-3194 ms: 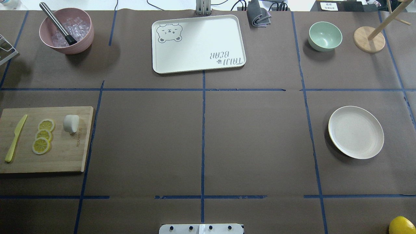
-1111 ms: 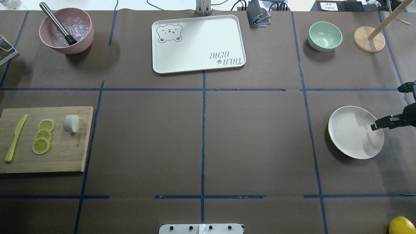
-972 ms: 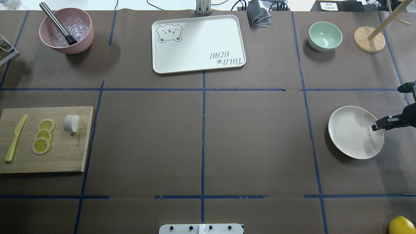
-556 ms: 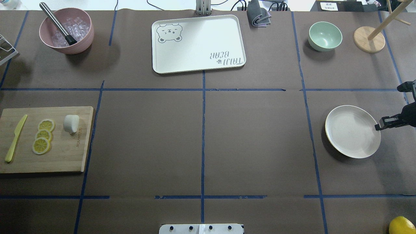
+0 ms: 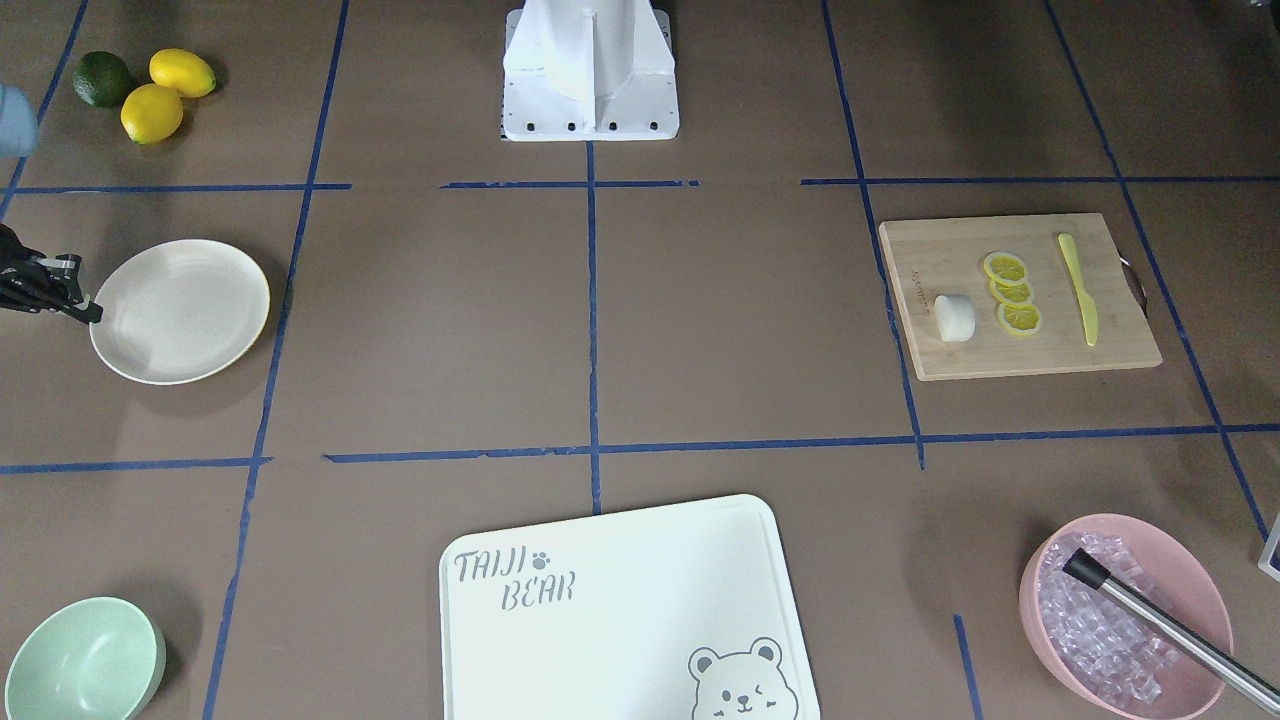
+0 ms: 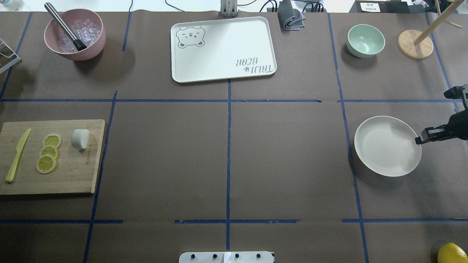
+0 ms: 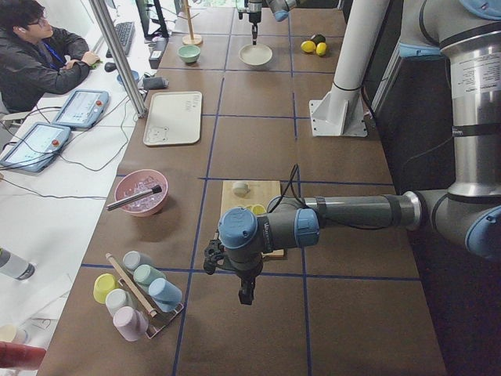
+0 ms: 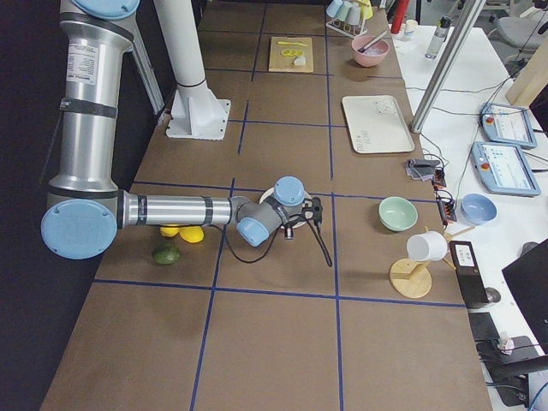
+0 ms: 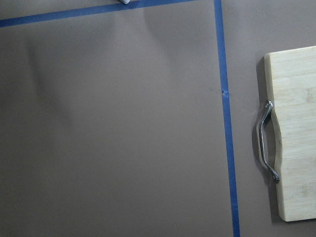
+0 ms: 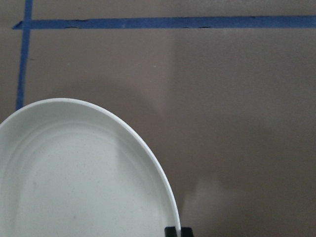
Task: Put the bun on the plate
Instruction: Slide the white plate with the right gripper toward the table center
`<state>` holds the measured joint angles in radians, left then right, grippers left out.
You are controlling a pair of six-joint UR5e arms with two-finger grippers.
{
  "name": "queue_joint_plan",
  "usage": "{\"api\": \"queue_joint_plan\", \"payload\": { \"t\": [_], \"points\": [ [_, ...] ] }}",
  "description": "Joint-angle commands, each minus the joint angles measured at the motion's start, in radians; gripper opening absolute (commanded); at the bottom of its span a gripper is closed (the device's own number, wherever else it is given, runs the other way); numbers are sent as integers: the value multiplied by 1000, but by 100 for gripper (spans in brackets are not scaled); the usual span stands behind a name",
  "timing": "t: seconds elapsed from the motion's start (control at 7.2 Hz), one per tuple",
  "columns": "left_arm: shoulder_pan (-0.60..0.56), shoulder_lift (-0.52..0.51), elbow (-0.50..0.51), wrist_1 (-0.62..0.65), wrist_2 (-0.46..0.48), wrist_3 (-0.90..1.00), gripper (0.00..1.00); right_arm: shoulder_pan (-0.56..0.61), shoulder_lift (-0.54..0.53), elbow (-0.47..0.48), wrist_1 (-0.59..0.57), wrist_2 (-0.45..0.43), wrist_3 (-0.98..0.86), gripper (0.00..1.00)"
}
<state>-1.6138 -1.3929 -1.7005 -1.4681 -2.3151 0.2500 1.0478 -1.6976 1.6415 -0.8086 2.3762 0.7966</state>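
The task looks to be at its opening. The bun (image 6: 80, 139) lies untouched on the cutting board (image 6: 73, 175) at 9 o'clock from the table's middle, just beside the lemon slices (image 6: 49, 151). The plate (image 6: 384, 146) sits well apart at 3 o'clock. The right gripper (image 6: 419, 139) is at the plate's 3 o'clock rim, its fingers narrow and apparently pinched on that rim, so the step in hand seems to be bringing the plate inward, not fetching the bun. The left gripper (image 7: 245, 296) hangs above the table just off the board's handled end; I cannot tell whether its fingers are wide or narrow. Next, I judge, the plate needs setting flat within reach, and the bun calls for a soft grasp across its rounded sides. The table (image 6: 285, 160) is covered in brown paper gridded with blue tape (image 6: 228, 146). A lemon (image 6: 451, 253) lies at 5 o'clock. Farther off are a tray (image 6: 223, 47) at 12, a pink bowl (image 6: 91, 51) of clear cubes at 10, and a mint-green bowl (image 6: 365, 53) at 2. Beyond the far edge a person (image 7: 35, 59) sits at a desk with tablets (image 7: 82, 107).
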Motion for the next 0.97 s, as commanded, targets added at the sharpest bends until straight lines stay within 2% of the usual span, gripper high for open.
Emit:
{"api": "queue_joint_plan", "payload": {
  "t": [0.0,0.28,0.42,0.69,0.83],
  "points": [
    [0,0,-1,0,0,0,100,-92,59,88,-1,-30,259,0],
    [0,0,-1,0,0,0,100,-239,187,127,-3,-127,521,0],
    [-1,0,-1,2,0,0,100,-344,270,124,-36,-219,630,0],
    [0,0,1,2,0,0,100,-454,532,116,-372,-374,655,0],
    [0,0,1,2,0,0,100,-507,585,110,-424,-428,691,0]
  ]
}}
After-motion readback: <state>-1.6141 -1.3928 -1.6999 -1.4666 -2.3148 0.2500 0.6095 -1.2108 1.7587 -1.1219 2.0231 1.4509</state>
